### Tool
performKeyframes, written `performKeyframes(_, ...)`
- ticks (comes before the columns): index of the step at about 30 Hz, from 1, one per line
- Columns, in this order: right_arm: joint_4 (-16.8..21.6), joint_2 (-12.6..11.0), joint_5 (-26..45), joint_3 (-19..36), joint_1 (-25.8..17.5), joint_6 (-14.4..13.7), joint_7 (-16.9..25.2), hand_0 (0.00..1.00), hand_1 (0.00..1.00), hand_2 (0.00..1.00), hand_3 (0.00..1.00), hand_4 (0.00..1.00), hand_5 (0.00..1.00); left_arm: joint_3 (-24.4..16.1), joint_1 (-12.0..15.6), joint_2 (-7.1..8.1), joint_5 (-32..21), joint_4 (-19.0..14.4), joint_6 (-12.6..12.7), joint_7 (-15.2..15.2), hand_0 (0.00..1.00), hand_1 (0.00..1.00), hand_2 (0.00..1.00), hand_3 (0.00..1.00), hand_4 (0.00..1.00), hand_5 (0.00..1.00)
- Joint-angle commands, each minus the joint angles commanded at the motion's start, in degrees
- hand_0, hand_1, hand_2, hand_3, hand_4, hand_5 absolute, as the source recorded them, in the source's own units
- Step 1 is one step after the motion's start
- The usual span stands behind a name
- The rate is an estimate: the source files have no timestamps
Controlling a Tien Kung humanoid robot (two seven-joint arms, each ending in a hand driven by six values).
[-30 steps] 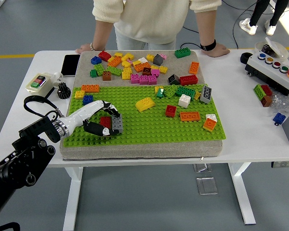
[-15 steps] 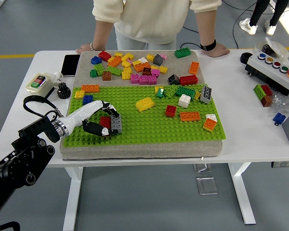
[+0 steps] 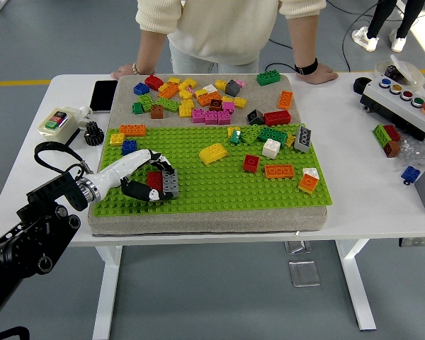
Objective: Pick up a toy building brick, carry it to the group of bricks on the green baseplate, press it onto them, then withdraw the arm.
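Change since earlier frames: left hand [image 3: 147, 180] and the bricks in it have slid a little toward the table's left and near side; everything else lies as it did.
Left hand: white forearm shell with black fingers, curled around a grey brick [image 3: 171, 183] and a red brick [image 3: 155, 180] pressed side by side; it clasps both.
Grey brick: tall, rectangular, matte plastic, round studs showing on its face, standing at the hand's right side.
Red brick: glossy, blocky, mostly hidden between the fingers and the grey brick.
Where they are: low over the near-left part of the green baseplate [image 3: 219, 191]; whether they touch it cannot be told.
Green baseplate: flat plastic sheet covered in a regular grid of small studs, lying on a grey, coarse, felt-like pad [image 3: 198, 221].
Group on the plate: yellow curved brick [image 3: 213, 152], small red cube [image 3: 251, 163], orange flat brick [image 3: 279, 171], white cube [image 3: 271, 148], well apart from the hand.
Loose pile: mixed coloured bricks [image 3: 198, 103] scattered on the pad's far strip.
Table: white table [image 3: 368, 191], smooth top.
Person: stands at the far side, both hands resting on the table edge; one hand [image 3: 321, 73] wears a black wristband.
Right side: button box [image 3: 401, 99] with coloured round buttons.
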Motion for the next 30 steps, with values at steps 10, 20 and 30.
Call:
performKeyframes(10,0.00,0.07,0.00,-0.25,-0.09,-0.03,0.06,0.724,0.638,0.682,0.610,0.943,0.491,-0.01,0.12,-0.05,0.24,0.09,0.02,-0.01,0.762,0.718,0.631,0.581,0.815,0.140)
performKeyframes(20,0.00,0.09,0.07,-0.37,-0.11,-0.03,0.03,0.724,0.637,0.681,0.611,0.943,0.491,-0.12,0.03,-0.08,0.29,0.11,0.04,-0.01,0.769,0.722,0.640,0.595,0.915,0.205)
performKeyframes(30,0.00,0.13,0.00,-0.35,-0.13,-0.09,0.02,0.724,0.637,0.682,0.611,0.944,0.492,-0.28,-0.05,-0.13,0.33,0.14,0.09,-0.01,0.775,0.722,0.652,0.611,0.973,0.253)
